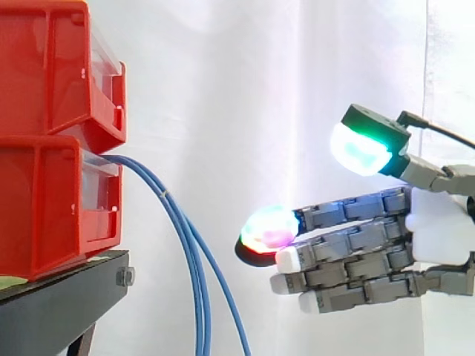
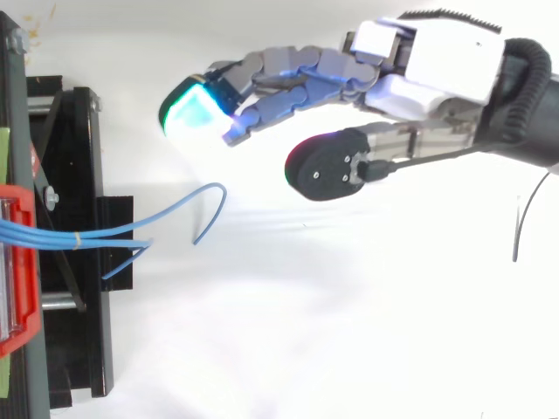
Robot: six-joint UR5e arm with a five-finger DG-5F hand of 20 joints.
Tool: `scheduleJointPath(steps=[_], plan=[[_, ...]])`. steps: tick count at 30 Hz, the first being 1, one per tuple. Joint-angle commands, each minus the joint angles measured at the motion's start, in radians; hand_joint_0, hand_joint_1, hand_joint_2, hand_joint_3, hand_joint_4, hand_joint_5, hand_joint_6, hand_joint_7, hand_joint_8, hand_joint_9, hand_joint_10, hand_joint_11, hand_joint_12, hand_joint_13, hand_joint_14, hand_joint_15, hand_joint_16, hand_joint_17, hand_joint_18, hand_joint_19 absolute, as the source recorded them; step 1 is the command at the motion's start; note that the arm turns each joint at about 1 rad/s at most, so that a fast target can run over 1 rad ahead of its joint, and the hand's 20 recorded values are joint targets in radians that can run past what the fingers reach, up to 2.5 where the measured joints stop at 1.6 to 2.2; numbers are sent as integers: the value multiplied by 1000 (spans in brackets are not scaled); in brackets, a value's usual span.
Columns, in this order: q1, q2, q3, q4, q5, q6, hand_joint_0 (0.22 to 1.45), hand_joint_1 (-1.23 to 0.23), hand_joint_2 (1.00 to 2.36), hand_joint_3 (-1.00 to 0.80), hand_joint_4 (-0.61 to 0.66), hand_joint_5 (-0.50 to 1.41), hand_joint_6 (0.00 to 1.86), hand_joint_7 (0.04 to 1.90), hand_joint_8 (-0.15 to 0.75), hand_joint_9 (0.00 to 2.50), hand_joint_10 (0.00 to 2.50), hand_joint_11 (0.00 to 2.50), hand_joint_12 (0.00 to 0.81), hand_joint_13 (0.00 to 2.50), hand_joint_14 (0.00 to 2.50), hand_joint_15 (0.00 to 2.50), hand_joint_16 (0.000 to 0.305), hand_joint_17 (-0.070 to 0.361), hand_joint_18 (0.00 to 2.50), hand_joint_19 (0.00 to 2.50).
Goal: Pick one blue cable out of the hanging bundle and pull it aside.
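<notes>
— White curtain (image 1: 245,89) behind; how is the robot hand (image 1: 438,226) held?
— Stretched open, nothing gripped. The cables (image 1: 194,259) hang from the lower bin (image 1: 52,200), tied together. Several could be caught together, being bunched.

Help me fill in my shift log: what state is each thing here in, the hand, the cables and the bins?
hand: open, fingers straight, holding nothing, apart from the cables.
blue cables: hanging from the lower red bin, tied together near it, untouched.
lower red bin: upright on the black stand.
upper red bin: stacked on the lower one.
</notes>
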Motion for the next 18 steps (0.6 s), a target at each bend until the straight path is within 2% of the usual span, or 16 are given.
scheduleJointPath(steps=[1, 6, 15, 18], plan=[[1, -41, 4, 86, -2, 1, 478, -465, 1000, -500, 218, -190, 502, 752, 233, 469, 3, 97, 335, 131, 0, 24, 50, 111, 75, 176], [2, -84, 22, 155, 6, 8, 469, -469, 1000, -500, 205, -193, 502, 738, 227, 448, 3, 91, 337, 123, 1, 24, 50, 113, 74, 172], [2, -95, 23, 161, 3, 8, 469, -470, 1000, -500, 208, -193, 502, 741, 230, 451, 3, 91, 336, 123, 0, 25, 51, 114, 69, 173], [-1, -121, 31, 183, 0, 12, 469, -470, 1000, -500, 211, -193, 502, 744, 230, 451, 3, 98, 336, 123, 0, 21, 51, 114, 68, 174]])
